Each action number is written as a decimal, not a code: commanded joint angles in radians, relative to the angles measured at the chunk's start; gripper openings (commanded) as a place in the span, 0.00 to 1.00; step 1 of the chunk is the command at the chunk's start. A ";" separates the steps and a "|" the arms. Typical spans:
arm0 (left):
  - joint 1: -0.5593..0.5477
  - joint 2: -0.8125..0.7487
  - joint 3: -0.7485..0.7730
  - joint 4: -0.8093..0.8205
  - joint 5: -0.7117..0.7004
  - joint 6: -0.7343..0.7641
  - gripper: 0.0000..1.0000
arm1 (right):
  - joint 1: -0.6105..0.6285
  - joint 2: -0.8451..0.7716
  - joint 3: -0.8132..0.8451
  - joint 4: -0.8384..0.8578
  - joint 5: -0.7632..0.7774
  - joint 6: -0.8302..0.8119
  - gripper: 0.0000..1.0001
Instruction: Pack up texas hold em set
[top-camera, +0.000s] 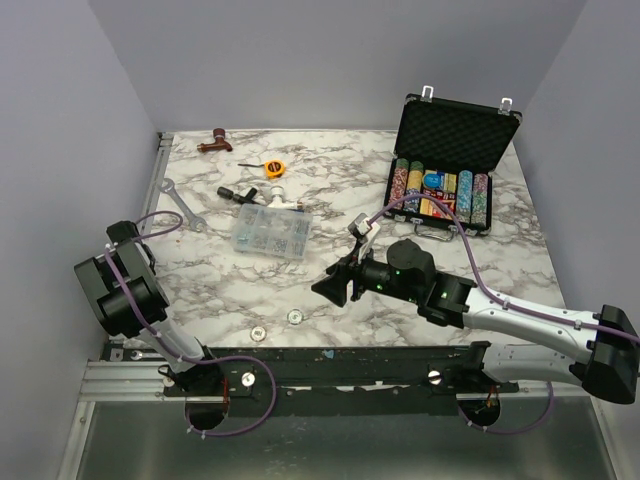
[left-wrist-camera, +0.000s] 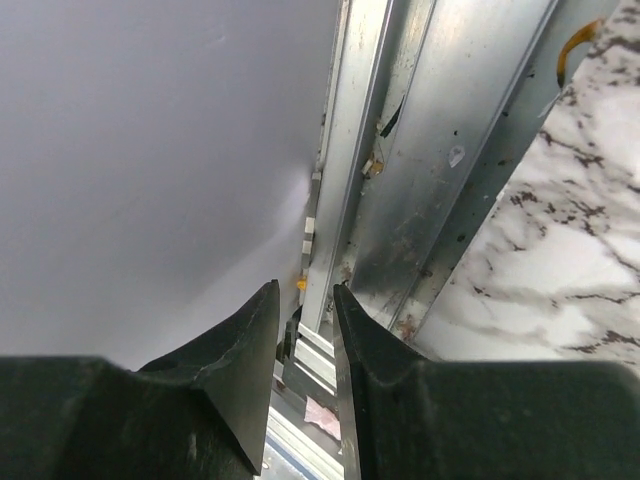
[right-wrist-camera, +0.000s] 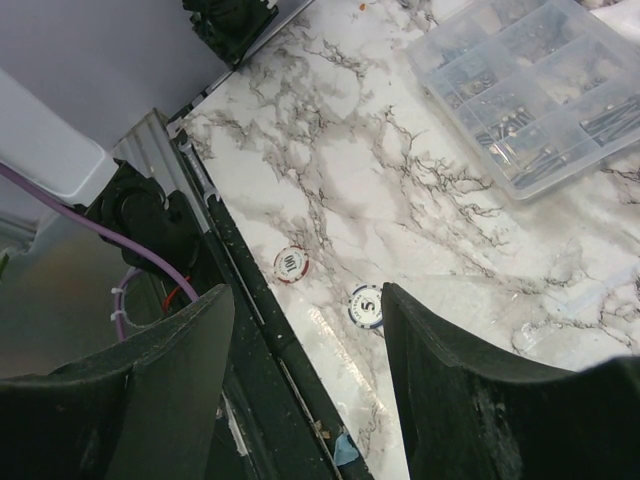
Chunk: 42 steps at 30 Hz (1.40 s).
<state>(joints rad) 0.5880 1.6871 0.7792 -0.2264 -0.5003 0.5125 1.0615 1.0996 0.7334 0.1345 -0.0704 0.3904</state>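
The right gripper (right-wrist-camera: 307, 295) has its two black fingers (right-wrist-camera: 170, 380) wide apart, and nothing is between them. It hangs high over the marble table (top-camera: 210, 290) and points toward the left side. Just in front of it, two loose chips lie flat on the table near the front edge. One is a red and white chip (right-wrist-camera: 290, 264) and the other is a blue and white chip (right-wrist-camera: 366, 305). They are close to each other but not touching. The left gripper (left-wrist-camera: 305, 300) has only a thin gap between its tips, and it holds nothing. It is off by the left front corner, facing the gray wall (left-wrist-camera: 150, 150) and the metal rail (left-wrist-camera: 400, 150) at the table's edge. The black case (top-camera: 455, 128) sits open at the far right of the table, well apart from both grippers, with its lid standing up. Rows of colored chips (top-camera: 440, 190) lie inside it. A clear box (top-camera: 270, 233) of small parts lies near the middle of the table. Past it are a small yellow tape measure (top-camera: 274, 169) and a silver wrench (top-camera: 180, 203).
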 joint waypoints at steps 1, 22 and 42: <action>0.010 0.024 0.037 0.001 0.012 0.013 0.27 | 0.009 0.008 -0.014 0.018 0.023 -0.021 0.63; 0.021 0.082 0.062 0.020 -0.005 0.020 0.16 | 0.008 0.025 -0.014 0.019 0.021 -0.024 0.63; 0.025 0.113 0.099 -0.018 0.016 0.012 0.08 | 0.010 0.022 -0.015 0.021 0.020 -0.027 0.62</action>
<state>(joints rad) 0.6014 1.7809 0.8528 -0.2203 -0.5030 0.5316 1.0615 1.1187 0.7330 0.1352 -0.0689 0.3801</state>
